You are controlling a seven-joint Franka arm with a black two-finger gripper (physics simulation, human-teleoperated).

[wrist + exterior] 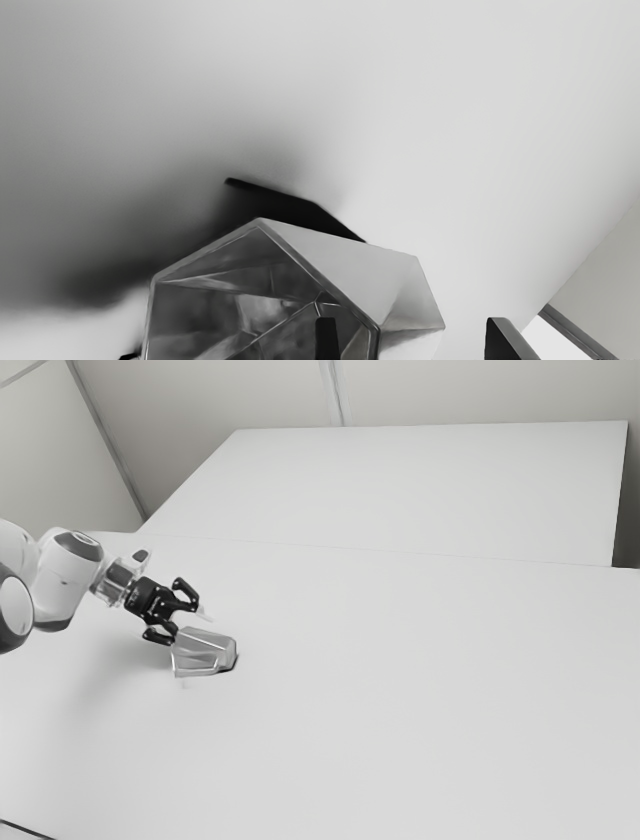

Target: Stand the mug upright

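The mug, a faceted silver-grey vessel (203, 652), lies on its side on the white table in the exterior view, its narrower end toward the exterior view's right. My black gripper (187, 615) is at its upper left, close beside the open end. In the wrist view the mug (345, 272) shows its many-sided mouth and an outer wall. The gripper (412, 337) is open there: one finger overlaps the mouth, the other stands outside the mug's wall. I cannot tell whether either finger touches it.
The white table (400, 700) extends around the mug. A second white surface (420, 485) lies behind it, against pale walls. A dark thin line (27, 829) crosses the lower left corner of the exterior view.
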